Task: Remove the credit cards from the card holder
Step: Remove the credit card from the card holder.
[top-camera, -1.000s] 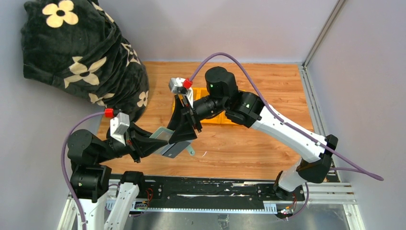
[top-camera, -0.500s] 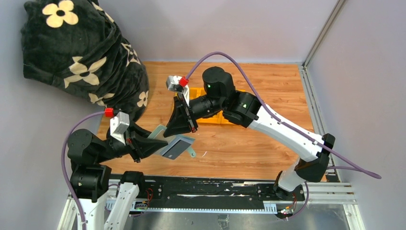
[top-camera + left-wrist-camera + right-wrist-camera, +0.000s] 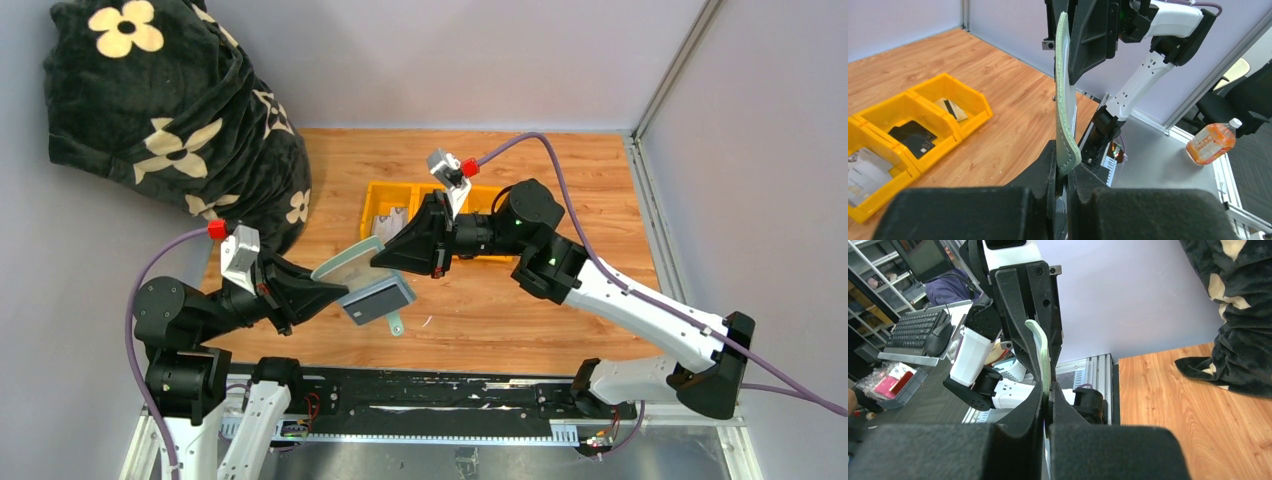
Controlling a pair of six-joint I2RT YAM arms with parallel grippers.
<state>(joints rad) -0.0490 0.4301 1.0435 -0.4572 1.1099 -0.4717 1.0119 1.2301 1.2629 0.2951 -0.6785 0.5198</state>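
Wood-grain desk (image 3: pixel 490 320) boxed in by grey walls, with a black flowered blanket (image 3: pixel 170 110) heaped at its ten o'clock corner. Toward twelve o'clock sits a yellow tray (image 3: pixel 378 195) of three bins. The left wrist camera shows credit cards (image 3: pixel 913 138) in the bins: a pale grey one, a black one, and a tan one with a dark stripe.

The card holder (image 3: pixel 350 262) is up off the desk, at about seven o'clock from the tray, stretched between the two arms. The left claw (image 3: pixel 330 290) reaches in from eight o'clock, jaws narrow and clamped on the near end of the holder's sage-green flap. The right claw (image 3: pixel 385 262) comes in from two o'clock, jaws pinched tight on the far end of the same flap. Below the flap hangs the holder's grey-blue inner part, with a small pale tab at its five o'clock corner. A dark grey card sits in it.
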